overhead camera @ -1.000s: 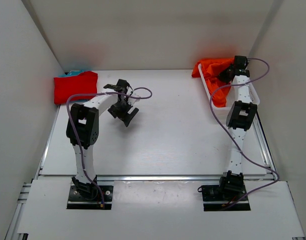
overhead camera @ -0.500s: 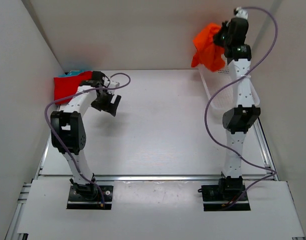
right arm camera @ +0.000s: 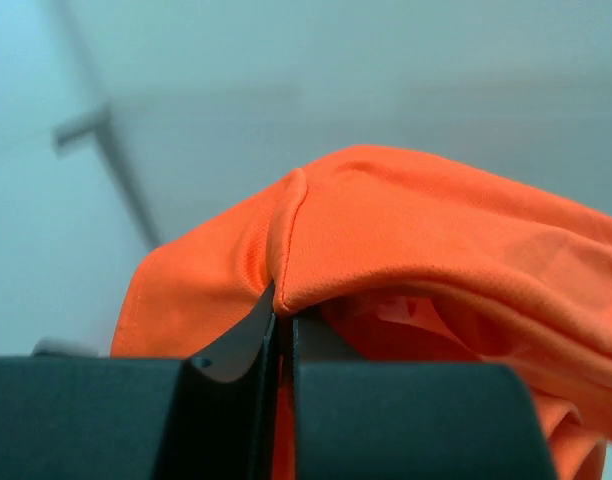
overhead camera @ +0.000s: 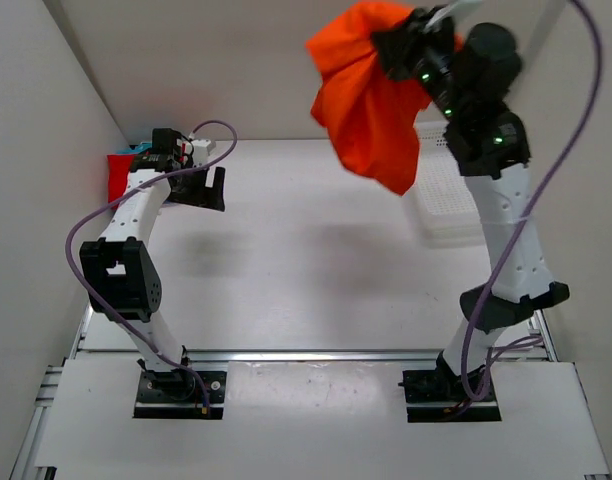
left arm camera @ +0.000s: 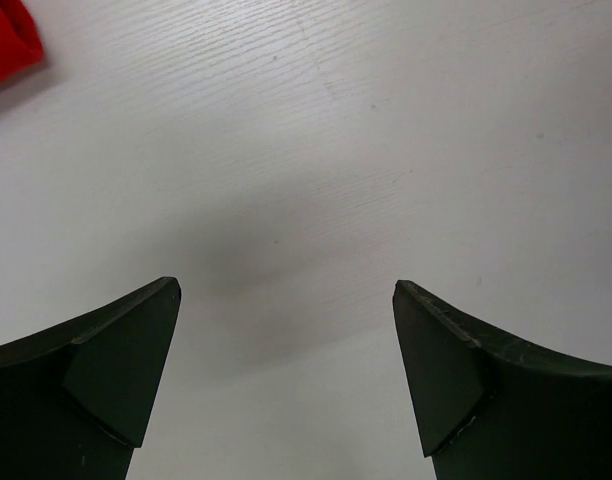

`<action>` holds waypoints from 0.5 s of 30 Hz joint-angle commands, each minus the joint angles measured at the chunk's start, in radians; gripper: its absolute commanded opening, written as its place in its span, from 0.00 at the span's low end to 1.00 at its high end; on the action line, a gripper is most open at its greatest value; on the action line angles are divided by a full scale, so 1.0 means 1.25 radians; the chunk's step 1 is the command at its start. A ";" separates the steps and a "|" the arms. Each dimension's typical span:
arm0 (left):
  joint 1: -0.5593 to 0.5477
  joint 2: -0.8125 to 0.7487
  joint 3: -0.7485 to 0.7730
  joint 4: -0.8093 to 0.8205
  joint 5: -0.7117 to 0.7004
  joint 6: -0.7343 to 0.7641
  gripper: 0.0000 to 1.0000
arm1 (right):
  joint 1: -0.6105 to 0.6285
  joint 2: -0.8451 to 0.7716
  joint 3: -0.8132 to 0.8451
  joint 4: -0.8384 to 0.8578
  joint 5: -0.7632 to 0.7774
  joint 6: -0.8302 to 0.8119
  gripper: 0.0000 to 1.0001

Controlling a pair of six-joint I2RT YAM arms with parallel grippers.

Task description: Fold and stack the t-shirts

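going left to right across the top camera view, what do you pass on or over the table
red cloth t-shirt → left arm's open black fingers → orange cloth t-shirt hanging in the air → white plastic mesh basket

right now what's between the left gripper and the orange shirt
Only bare tabletop separates the left gripper and the orange shirt, as the top view shows.

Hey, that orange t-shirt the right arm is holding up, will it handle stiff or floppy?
Likely floppy: the orange t-shirt hangs bunched and drooping from one pinched fold in the right end effector. Probably light, since that small pinch carries it all. It would likely land crumpled on the table.
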 commanded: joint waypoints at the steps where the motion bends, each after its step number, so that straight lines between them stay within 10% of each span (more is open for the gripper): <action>1: -0.006 -0.048 0.019 0.009 0.039 -0.013 0.98 | 0.039 0.014 -0.246 -0.072 -0.078 0.015 0.23; 2: -0.010 -0.050 0.018 0.011 0.042 -0.008 0.98 | 0.037 -0.020 -0.362 -0.041 -0.101 0.036 0.48; 5: -0.019 -0.058 0.005 0.005 0.023 0.008 0.98 | -0.008 -0.123 -0.659 0.075 -0.125 0.113 0.80; 15: -0.103 -0.087 -0.124 0.014 -0.121 0.084 0.99 | -0.081 -0.365 -1.149 0.107 -0.117 0.146 0.99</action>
